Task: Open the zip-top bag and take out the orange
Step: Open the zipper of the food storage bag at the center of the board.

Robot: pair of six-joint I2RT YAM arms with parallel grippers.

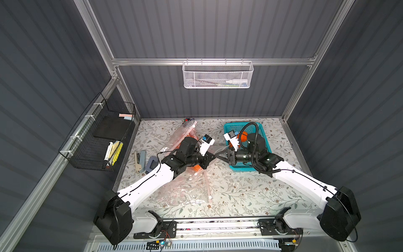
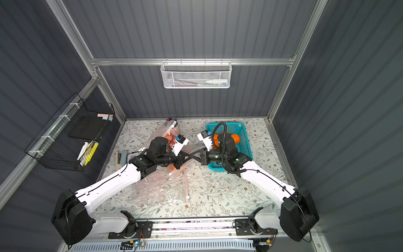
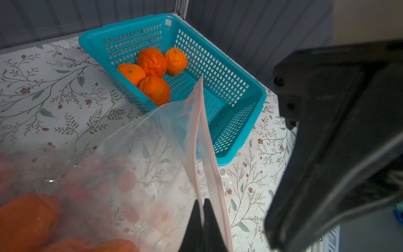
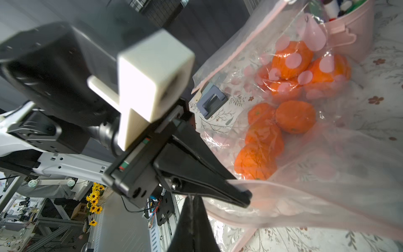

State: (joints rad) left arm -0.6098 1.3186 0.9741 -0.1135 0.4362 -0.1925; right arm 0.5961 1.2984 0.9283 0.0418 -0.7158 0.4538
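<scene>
The clear zip-top bag point(image 1: 185, 189) with a pink zip strip lies under my left arm, and its mouth is lifted at mid-table. Several oranges show through the film point(image 4: 294, 116), one of them beside my left wrist point(image 1: 197, 168). My left gripper point(image 1: 212, 156) is shut on the pink zip edge point(image 3: 201, 203). My right gripper point(image 1: 217, 155) meets it tip to tip. Its jaws point(image 4: 194, 197) are shut beside the facing lip of the bag. Both top views show the two tips touching point(image 2: 190, 157).
A teal basket point(image 3: 122, 25) point(image 2: 246, 139) holding several oranges stands at the right rear under my right arm. A second bag of oranges point(image 1: 185, 135) and a pink tub point(image 4: 349, 32) sit at the back left. A stapler point(image 1: 139, 160) and a grey dispenser point(image 1: 152, 163) lie at the left edge.
</scene>
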